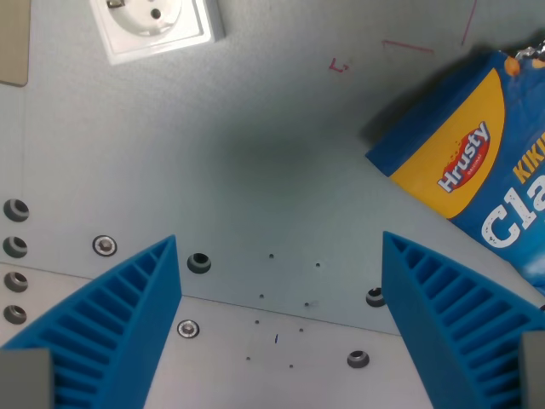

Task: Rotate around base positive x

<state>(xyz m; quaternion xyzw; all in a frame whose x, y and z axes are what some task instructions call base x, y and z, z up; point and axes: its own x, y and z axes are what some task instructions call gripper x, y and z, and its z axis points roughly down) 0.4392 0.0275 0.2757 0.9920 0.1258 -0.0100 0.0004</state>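
In the wrist view my gripper [281, 256] hangs over a grey metal table, its two blue ribbed fingers [128, 307] spread wide apart with nothing between them. A blue and yellow snack bag [477, 162] marked "Hrusty" lies at the wrist view's right, past the right finger and apart from it. Bare table shows in the gap between the fingers.
A white wall socket [157, 25] sits at the top left. A beige panel edge [13, 43] shows at the far left. Screw holes and bolts [104, 246] dot the grey plate [255, 170], and faint red marks [341, 66] lie near the top.
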